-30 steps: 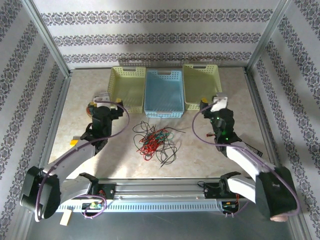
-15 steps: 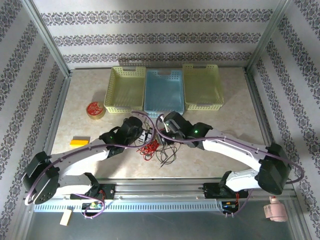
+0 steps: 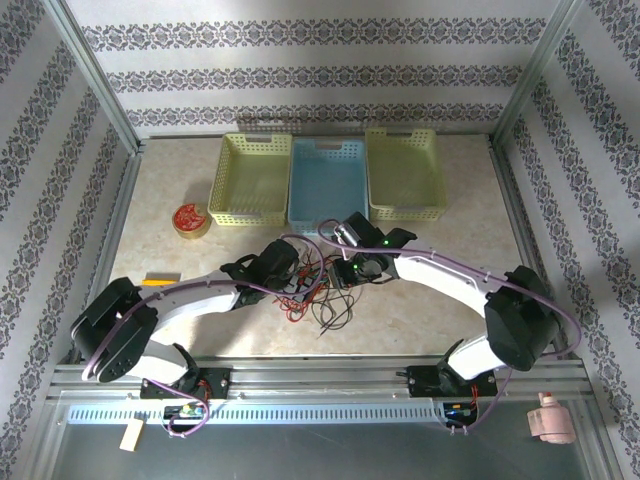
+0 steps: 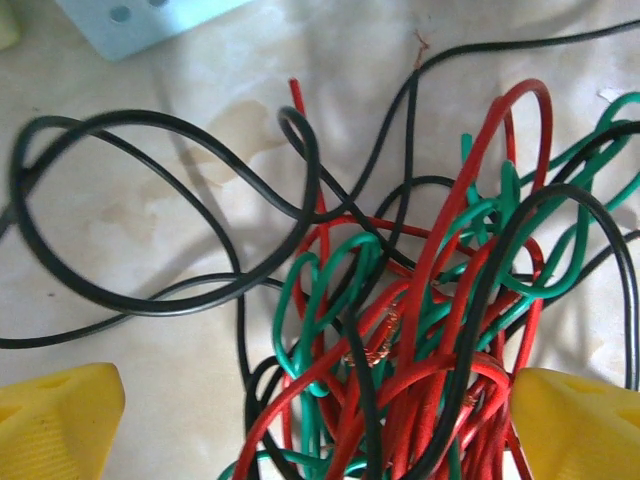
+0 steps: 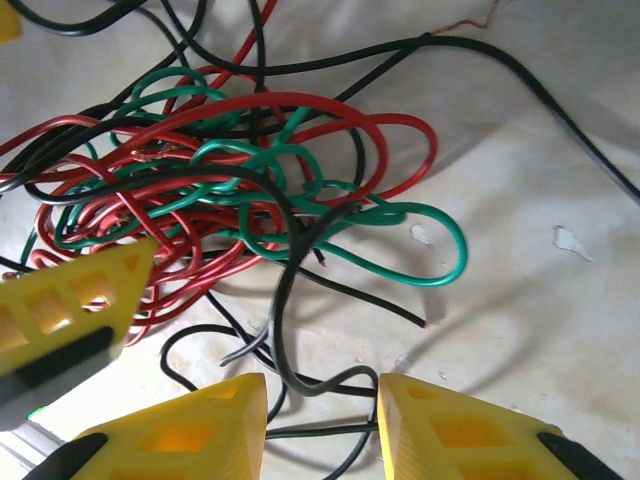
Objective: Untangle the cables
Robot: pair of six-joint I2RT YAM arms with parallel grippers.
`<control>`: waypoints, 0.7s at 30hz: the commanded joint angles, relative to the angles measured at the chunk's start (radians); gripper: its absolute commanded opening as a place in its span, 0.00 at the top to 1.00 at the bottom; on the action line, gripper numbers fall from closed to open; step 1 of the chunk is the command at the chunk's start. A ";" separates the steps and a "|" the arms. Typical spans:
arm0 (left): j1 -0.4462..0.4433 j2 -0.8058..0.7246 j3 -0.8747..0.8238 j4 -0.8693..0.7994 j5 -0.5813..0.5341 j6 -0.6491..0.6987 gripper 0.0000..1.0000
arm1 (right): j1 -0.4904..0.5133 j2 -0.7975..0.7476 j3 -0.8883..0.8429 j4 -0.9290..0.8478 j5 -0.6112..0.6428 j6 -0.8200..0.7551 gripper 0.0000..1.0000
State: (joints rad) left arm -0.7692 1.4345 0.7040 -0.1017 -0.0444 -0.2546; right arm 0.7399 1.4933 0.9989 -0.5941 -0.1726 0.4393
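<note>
Top external, cables [image 3: 318,290] tangled near three baskets [image 3: 325,215], left gripper [image 4: 318,420] wide open, right gripper [image 5: 320,420] part-open around black strand [image 5: 283,300].

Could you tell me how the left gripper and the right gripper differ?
The left gripper has its fingers wide apart; the right gripper holds them closer. The left straddles the red-green knot of cables; the right brackets one black cable. Both have yellow fingers, low over the pile.
</note>
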 commanded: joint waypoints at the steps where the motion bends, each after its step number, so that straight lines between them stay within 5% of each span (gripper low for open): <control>1: 0.021 0.028 0.014 0.014 0.071 -0.001 0.00 | -0.001 0.031 0.040 0.022 -0.040 -0.021 0.65; 7: 0.037 0.060 0.020 0.026 0.078 0.000 0.07 | -0.016 0.092 0.075 0.036 -0.049 -0.025 0.76; 14: 0.048 0.082 0.014 0.044 0.077 0.006 0.12 | -0.040 0.105 0.076 0.045 -0.056 -0.043 1.00; 21: 0.050 0.122 -0.003 0.074 0.038 0.008 0.14 | -0.075 -0.035 0.097 0.035 -0.017 -0.045 1.00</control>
State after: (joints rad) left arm -0.7349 1.5299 0.7055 -0.0364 0.0235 -0.2562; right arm 0.6769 1.5467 1.0573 -0.5579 -0.2222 0.4049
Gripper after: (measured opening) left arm 0.873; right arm 0.048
